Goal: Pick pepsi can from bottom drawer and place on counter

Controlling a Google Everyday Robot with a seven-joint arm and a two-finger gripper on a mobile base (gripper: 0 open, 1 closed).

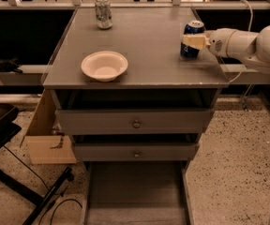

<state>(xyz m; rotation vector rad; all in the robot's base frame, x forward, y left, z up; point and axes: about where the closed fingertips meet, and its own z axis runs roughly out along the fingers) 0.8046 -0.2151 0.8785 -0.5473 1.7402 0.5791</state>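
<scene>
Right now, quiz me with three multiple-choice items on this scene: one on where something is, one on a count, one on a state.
1. Where is the pepsi can? A in a person's hand; B on the counter, right side, at the gripper; C on the floor.
2. How many cans stand on the counter? A one; B two; C three.
3. What state is the bottom drawer in? A pulled out; B pushed shut; C taken away.
Answers: 1 B, it stands upright near the right edge with the gripper against it. 2 B, the pepsi can plus a pale can at the back. 3 A, its grey floor shows below the two knobbed drawers.
</scene>
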